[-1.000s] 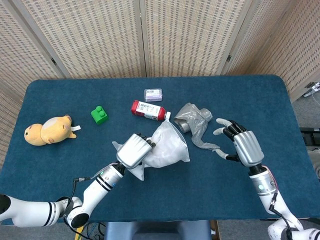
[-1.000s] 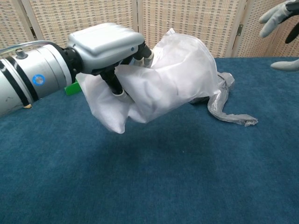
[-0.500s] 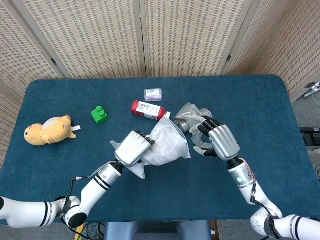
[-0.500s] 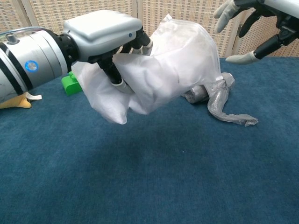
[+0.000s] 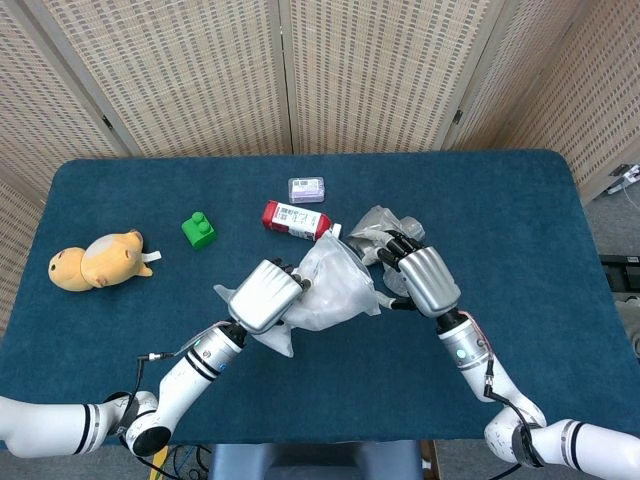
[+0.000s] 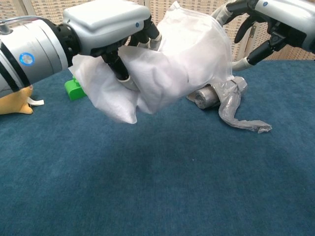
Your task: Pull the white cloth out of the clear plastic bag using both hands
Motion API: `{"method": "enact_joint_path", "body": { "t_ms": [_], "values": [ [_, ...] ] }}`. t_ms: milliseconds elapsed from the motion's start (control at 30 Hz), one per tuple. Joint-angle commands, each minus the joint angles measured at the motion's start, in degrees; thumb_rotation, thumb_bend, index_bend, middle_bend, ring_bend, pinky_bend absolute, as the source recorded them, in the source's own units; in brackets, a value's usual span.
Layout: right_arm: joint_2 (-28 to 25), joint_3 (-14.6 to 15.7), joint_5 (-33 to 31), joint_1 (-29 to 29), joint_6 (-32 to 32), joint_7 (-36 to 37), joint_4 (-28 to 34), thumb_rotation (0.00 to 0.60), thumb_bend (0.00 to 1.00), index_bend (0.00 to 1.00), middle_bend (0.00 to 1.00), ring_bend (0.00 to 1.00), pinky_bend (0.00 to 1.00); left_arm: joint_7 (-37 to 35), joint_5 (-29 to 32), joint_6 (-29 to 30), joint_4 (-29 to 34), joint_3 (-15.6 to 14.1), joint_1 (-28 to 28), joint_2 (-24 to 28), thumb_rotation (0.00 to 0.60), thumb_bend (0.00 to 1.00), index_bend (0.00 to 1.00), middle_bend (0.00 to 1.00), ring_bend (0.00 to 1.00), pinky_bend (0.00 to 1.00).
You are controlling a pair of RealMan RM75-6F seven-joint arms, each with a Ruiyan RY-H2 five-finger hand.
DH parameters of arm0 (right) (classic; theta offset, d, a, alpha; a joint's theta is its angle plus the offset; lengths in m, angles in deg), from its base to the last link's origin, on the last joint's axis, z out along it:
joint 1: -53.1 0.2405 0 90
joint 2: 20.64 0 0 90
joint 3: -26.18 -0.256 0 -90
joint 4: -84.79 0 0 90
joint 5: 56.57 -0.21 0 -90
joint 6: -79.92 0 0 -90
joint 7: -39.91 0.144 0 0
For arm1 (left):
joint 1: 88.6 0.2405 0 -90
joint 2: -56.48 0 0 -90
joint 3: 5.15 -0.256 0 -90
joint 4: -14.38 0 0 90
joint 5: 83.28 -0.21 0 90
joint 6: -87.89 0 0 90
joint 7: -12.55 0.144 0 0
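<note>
The clear plastic bag (image 5: 338, 290) with the white cloth (image 6: 182, 69) inside hangs above the blue table (image 5: 520, 200). My left hand (image 5: 266, 296) grips the bag's lower left end, fingers closed into the bunched material (image 6: 106, 22). My right hand (image 5: 421, 278) is at the bag's right upper edge, its fingers (image 6: 235, 9) spread and curved beside the plastic; I cannot tell whether they touch it. Nothing is held in it.
A crumpled grey plastic wrap (image 5: 385, 222) with a roll inside lies just behind the bag (image 6: 231, 101). Farther back are a red-and-white bottle (image 5: 295, 220) and a small box (image 5: 307, 189). A green block (image 5: 199, 230) and a plush toy (image 5: 95, 260) lie to the left.
My right hand has swung in from the right side of the table to the bag's right edge. The left hand lifted the bag slightly and keeps its grip.
</note>
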Motion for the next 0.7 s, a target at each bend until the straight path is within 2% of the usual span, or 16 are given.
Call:
{"method": "enact_joint_path", "body": {
  "t_ms": [33, 400, 700],
  "values": [
    [0.33, 0.03, -0.22, 0.35, 0.16, -0.17, -0.12, 0.600, 0.08, 0.42, 0.19, 0.17, 0.38, -0.06, -0.17, -0.01, 0.13, 0.12, 0.07, 0.05, 0.600, 0.13, 0.54, 0.78, 0.63, 0.64],
    [1.70, 0.82, 1.33, 1.39, -1.25, -0.95, -0.29, 0.600, 0.07, 0.42, 0.18, 0.17, 0.38, -0.43, 0.33, -0.55, 0.01, 0.54, 0.44, 0.04, 0.600, 0.13, 0.54, 0.78, 0.63, 0.64],
    [2.52, 0.52, -0.21, 2.66, -0.10, -1.65, -0.73, 0.600, 0.07, 0.42, 0.18, 0.16, 0.37, -1.13, -0.62, -0.29, 0.27, 0.97, 0.62, -0.06, 0.600, 0.13, 0.54, 0.78, 0.63, 0.64]
  ]
}}
